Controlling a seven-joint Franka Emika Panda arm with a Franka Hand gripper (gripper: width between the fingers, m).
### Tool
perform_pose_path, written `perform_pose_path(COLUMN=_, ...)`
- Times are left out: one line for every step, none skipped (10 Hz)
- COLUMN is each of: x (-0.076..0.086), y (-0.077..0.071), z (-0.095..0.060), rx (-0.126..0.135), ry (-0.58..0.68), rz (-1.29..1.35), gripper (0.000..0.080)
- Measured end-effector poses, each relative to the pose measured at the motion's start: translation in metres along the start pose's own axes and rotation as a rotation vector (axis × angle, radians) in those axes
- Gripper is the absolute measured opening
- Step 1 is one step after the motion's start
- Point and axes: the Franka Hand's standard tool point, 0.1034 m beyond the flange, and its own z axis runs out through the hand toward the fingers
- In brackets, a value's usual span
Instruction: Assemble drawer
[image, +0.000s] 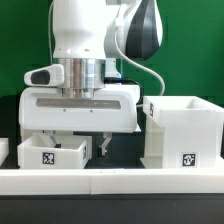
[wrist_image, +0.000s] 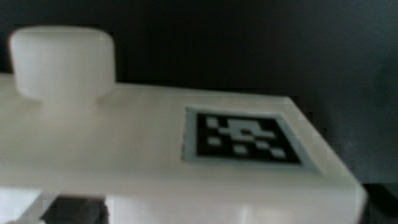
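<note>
— Where is the gripper (image: 74, 140)?
— Low over the small tray (image: 55, 155), with the hand almost on its rim. We see 1 finger (image: 104, 148) just beside the tray's wall. The other is inside the tray, so the jaws are apart and not closed on anything.
— And the wrist view?
— It is blurred, but it seems to show the tray's face with its tag (wrist_image: 240, 135) and a round knob (wrist_image: 63, 62).
— Where is the rest of the drawer?
— The tray lies against the rail (image: 120, 182) along the front edge of the worktop (image: 125, 160). The casing (image: 180, 125) stands by the front corner on the exterior view's right, apart from the tray.
— Why there?
— We judge the rail keeps both parts square, ready for the tray to be lifted and fitted in.
</note>
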Motion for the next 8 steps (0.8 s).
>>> perform_pose_path(x=0.0002, y=-0.0003, z=0.0012, rx=-0.001, ry=0.004, rz=-0.001, gripper=0.0649)
perform_pose_path(x=-0.0003, y=-0.0013, z=0.0022, rx=-0.001, ry=0.003, rz=-0.001, gripper=0.0649)
perform_pose_path(x=-0.0005, y=-0.0035, z=0.0026, rx=-0.001, ry=0.003, rz=-0.004, gripper=0.0649)
perform_pose_path(x=0.0, y=-0.005, z=0.0023, rx=-0.001, ry=0.003, rz=-0.006, gripper=0.0523)
perform_pose_path(x=0.0, y=-0.0054, z=0.0023, rx=-0.001, ry=0.003, rz=-0.007, gripper=0.0388)
perform_pose_path(x=-0.0001, y=-0.0053, z=0.0024, rx=-0.001, ry=0.003, rz=-0.007, gripper=0.0388)
perform_pose_path(x=-0.0001, y=-0.0053, z=0.0024, rx=-0.001, ry=0.003, rz=-0.007, gripper=0.0206)
perform_pose_path(x=-0.0001, y=-0.0053, z=0.0024, rx=-0.001, ry=0.003, rz=-0.007, gripper=0.0078)
